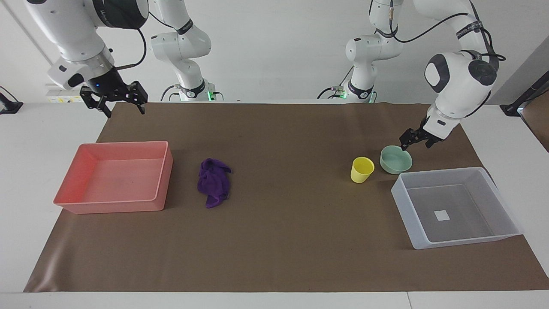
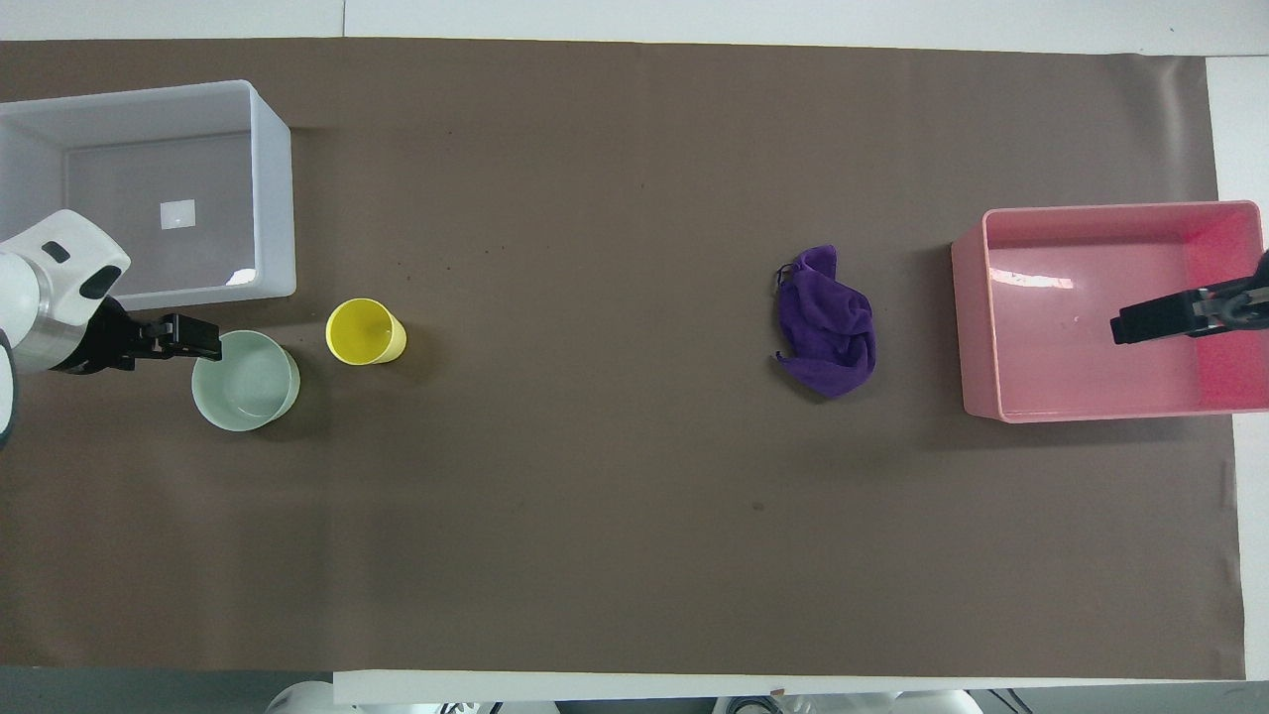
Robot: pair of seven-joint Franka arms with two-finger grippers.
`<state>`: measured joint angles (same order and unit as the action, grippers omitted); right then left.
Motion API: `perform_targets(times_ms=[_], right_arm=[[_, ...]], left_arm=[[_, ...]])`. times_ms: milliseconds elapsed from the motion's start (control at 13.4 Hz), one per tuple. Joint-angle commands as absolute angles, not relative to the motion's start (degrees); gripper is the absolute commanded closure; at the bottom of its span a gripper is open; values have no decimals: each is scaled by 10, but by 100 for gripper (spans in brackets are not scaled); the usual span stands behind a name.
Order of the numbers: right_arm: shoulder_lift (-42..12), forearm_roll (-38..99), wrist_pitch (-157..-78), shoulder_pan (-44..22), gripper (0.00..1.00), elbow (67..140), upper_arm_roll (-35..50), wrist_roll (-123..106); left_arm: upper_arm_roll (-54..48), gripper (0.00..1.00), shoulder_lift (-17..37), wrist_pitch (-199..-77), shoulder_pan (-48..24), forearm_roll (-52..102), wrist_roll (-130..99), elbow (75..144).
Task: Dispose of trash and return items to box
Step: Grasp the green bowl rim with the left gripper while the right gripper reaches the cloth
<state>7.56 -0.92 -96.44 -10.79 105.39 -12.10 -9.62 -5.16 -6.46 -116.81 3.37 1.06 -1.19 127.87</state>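
- Left gripper [image 1: 411, 141], right of centre in the facing view, is coming down toward the bowl [image 1: 396, 159] on its robot-side edge; whether it touches the rim I cannot tell. Fingers are wide apart, nothing held.
- In the overhead view the left gripper [image 2: 188, 337] sits at the left edge of the frame, its tip in line with the bowl [image 2: 245, 380] rim.
- Step in hand, as I judge it: pick the bowl by its wall. One finger should go inside the rim and one outside, then close; a pinch too shallow may slip off the thin rim.
- Cup [image 1: 361, 170] stands upright just beside the bowl, toward the frame's centre, apart from it. Keep the wrist clear of it on the lift.
- Box [image 1: 493, 180] lies lower right in the facing view, just beside the bowl and farther from the robots. Short carry; lift above its wall before moving across.
- Rag [image 1: 213, 182] lies crumpled left of centre on the mat [image 1: 274, 257], untouched, near the pink tray [image 1: 165, 171].
- Right gripper [image 1: 114, 98], upper left in the facing view, is raised over the mat's corner, fingers apart, empty. In the overhead view the right gripper [image 2: 1155, 322] shows over the tray [image 2: 967, 327] at the right edge. It is moving.
- Nothing is yet in the box or tray.
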Motion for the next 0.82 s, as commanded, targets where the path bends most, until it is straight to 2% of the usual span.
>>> perform_targets(times_ms=[0,224,523,598,673,748], right_arm=[[23,15,-1025,-141,0,1060,-119,-51],[-39,55,-1111,-176,0,1070,-119,-14],[-122,93,-1273,-216,0,1120,-118,-11],[-137,93,-1287,-217,0,1121,-113,-11],[-148,96,-1295,-224,0,1122,-106,-7],[-155,110,-1302,-225,0,1133,-105,-2]], left_arm=[[-53,0,-91,-1251,40,1,-22,1354],[-52,0,-71,-1305,51,1,-19,1367],[-53,1,-45,-1327,71,1,-18,1374],[-53,26,-39,-1351,71,1,-24,1382],[-53,64,-32,-1369,71,1,-19,1383],[-53,78,-30,-1375,71,1,-12,1384]])
